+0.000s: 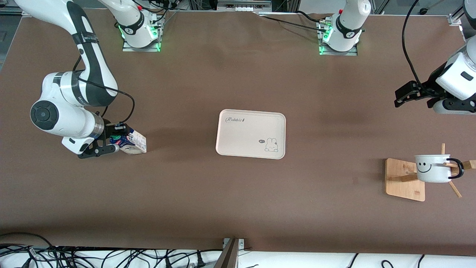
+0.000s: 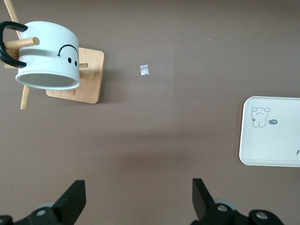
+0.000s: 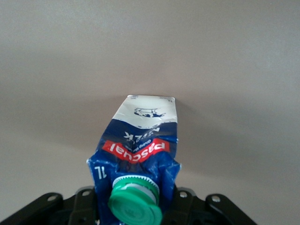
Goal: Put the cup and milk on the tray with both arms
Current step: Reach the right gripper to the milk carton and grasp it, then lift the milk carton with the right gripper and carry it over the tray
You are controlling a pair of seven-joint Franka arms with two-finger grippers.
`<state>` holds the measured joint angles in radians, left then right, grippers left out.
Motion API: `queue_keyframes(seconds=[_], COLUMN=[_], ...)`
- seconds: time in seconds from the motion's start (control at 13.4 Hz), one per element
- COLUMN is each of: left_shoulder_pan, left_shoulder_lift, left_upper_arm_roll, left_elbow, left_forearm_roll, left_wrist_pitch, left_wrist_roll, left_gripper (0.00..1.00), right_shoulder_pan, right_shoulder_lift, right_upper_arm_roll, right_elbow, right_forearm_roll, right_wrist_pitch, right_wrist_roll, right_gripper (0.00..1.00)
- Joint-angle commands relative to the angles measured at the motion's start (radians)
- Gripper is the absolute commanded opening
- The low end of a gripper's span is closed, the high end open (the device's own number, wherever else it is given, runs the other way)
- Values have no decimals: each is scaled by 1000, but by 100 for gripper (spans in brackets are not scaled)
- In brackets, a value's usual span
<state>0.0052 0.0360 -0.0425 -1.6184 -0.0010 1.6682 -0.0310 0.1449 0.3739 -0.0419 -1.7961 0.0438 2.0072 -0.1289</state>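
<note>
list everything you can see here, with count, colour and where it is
tray: one, cream with a bunny drawing, middle of the table, nothing on it
milk: one carton, dark blue top, green cap, cream sides, on the table toward the right arm's end
cup: one, white with black smiley and black handle, hanging on a peg of the rack
rack: one, light wood, flat base with pegs, toward the left arm's end of the table
table: one, brown
cables: many, black, along the table edge nearest the front camera
right gripper: one, black, at the milk, fingers closed on the carton's top
left gripper: one, black, open, in the air over bare table near the rack, arm waiting
</note>
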Motion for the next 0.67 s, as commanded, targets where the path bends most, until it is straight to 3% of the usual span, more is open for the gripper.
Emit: queue_keyframes(seconds=[0.0,0.22,0.52,0.6], left_shoulder_pan=[4,4,4,4], left_shoulder_lift=[13,13,13,13], left_upper_arm_roll=[-2,-2,-2,-2], left_elbow=[32,32,32,32], left_forearm_roll=[13,13,13,13], left_wrist_pitch=[-24,-24,-24,-25], left_wrist_roll=[17,17,17,17], left_gripper=[100,100,100,100], right_shoulder_pan=[1,53,200,240], right_shoulder_lift=[-23,-29,-3,19], right_upper_arm_roll=[2,19,69,86], right_elbow=[1,67,179,199], right_forearm_roll=[13,42,77,134], right_wrist_pitch=[5,-80,-130,-116], right_wrist_roll=[-6,56,341,403], right_gripper=[29,29,29,29])
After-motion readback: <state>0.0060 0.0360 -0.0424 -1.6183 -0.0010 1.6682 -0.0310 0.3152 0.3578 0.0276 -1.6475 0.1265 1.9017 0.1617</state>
